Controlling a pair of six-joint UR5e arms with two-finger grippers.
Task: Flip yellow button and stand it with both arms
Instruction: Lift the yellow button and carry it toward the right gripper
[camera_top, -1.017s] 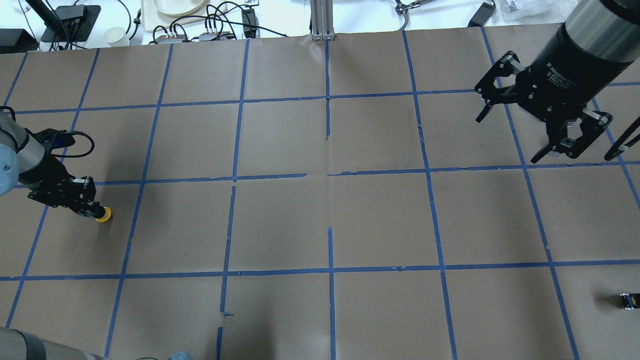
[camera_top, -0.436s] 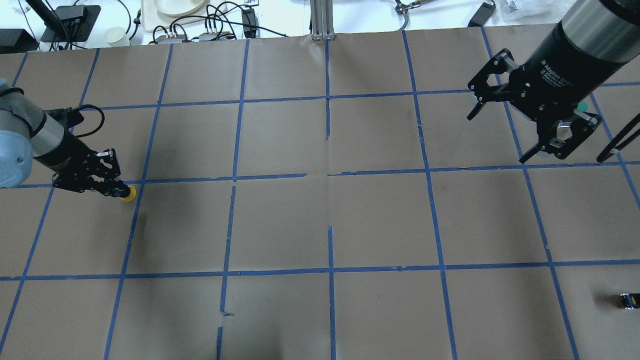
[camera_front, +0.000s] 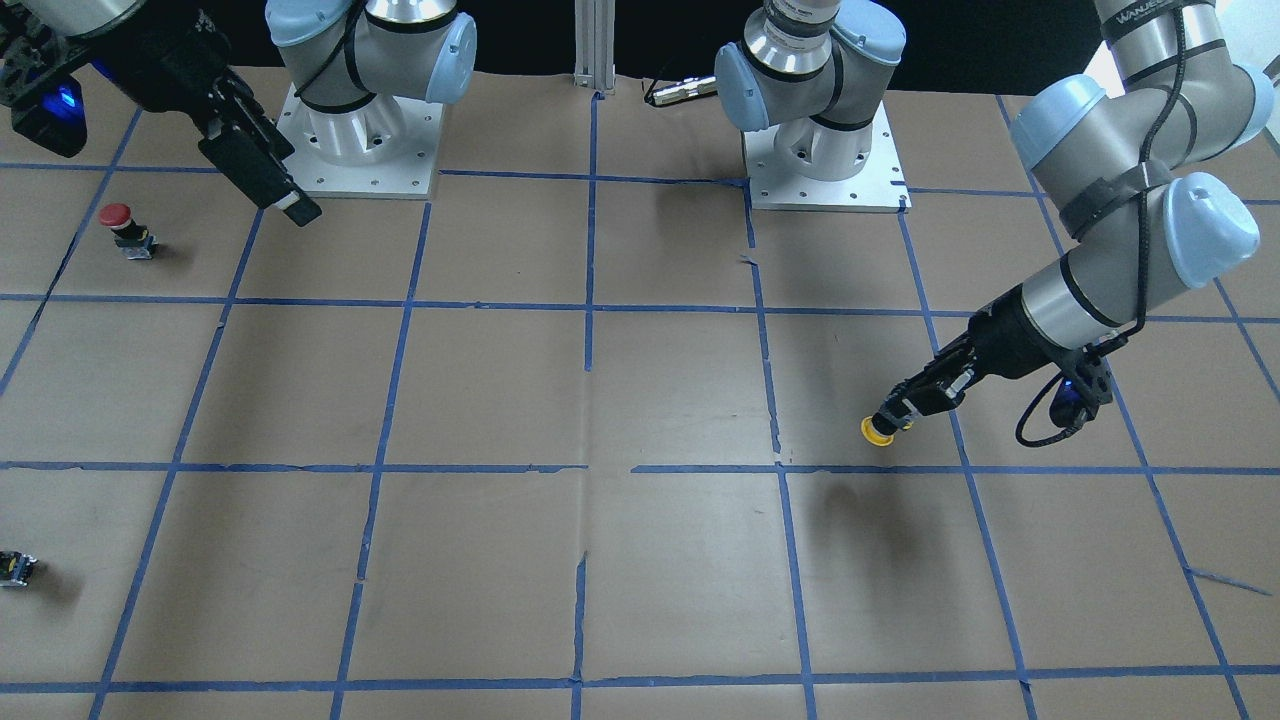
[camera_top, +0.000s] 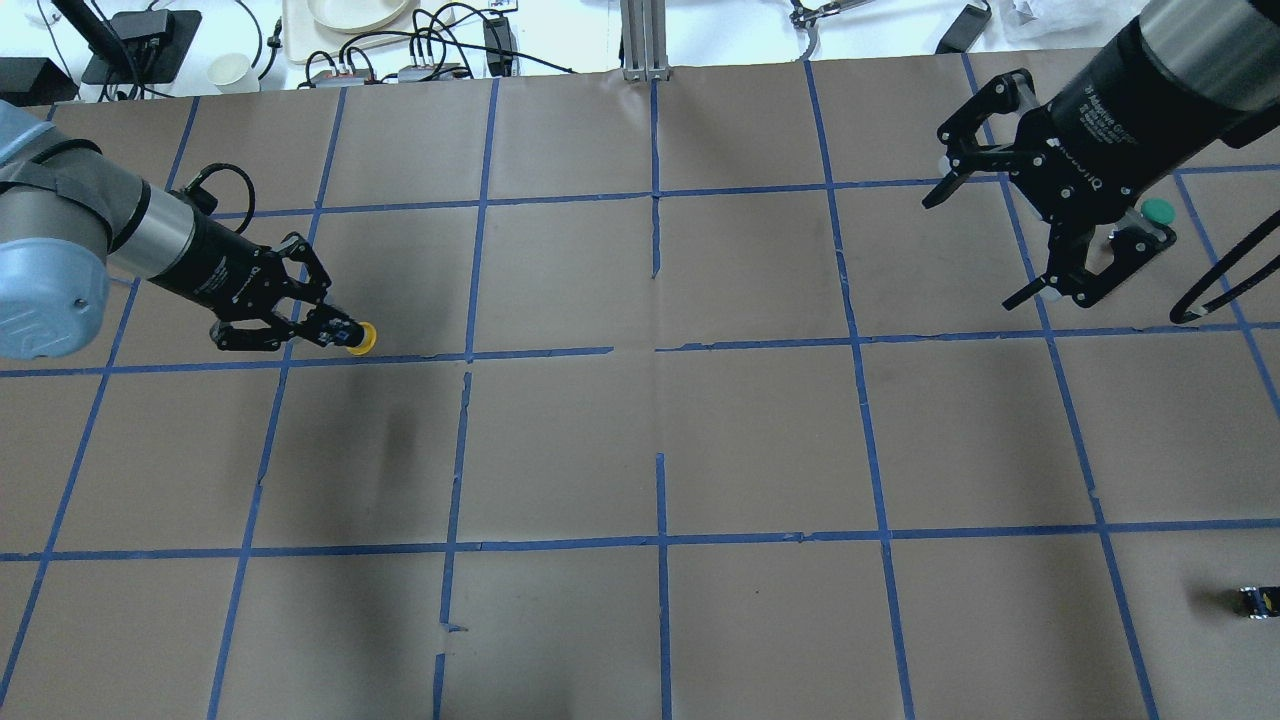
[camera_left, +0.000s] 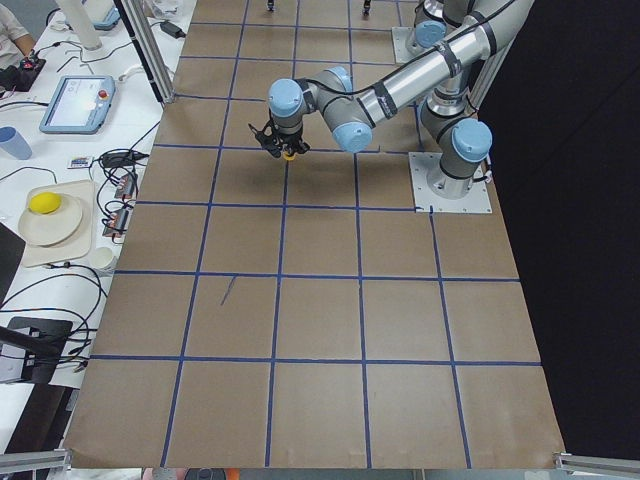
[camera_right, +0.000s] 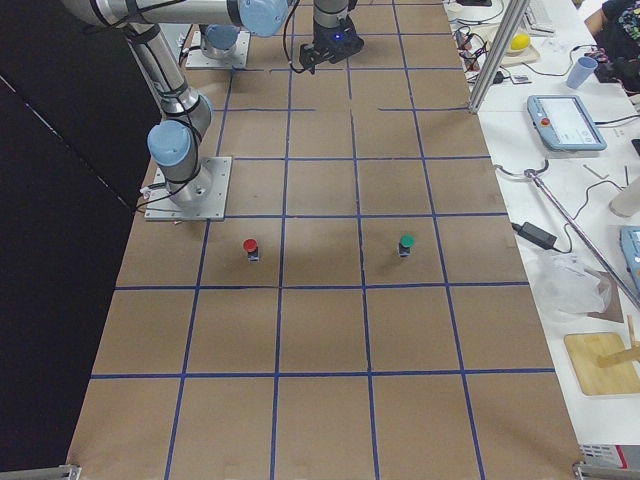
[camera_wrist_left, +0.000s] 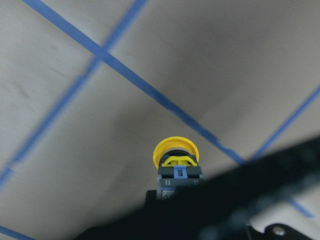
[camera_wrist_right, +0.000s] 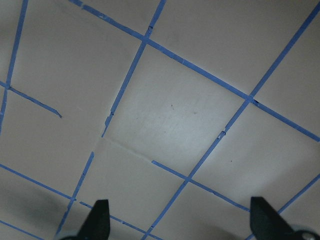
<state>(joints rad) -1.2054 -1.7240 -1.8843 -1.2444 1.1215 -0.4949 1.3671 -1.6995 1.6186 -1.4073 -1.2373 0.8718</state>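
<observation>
Overhead exterior: left claw clamps yellow button, cap poking out ahead.

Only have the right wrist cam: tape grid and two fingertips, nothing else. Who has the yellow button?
Observer: The left claw is shut on the yellow button, gripping its body with the cap sticking out past the fingertips.
Operator: On the surface or lifted?
Observer: Lifted. Its shadow falls on the table well apart from it.
Operator: Is the other one near it?
Observer: No. The right claw is open at the opposite end, with several grid squares between them.
Operator: Anything under me?
Observer: A green button shows beside your claw in the overhead view.
</observation>
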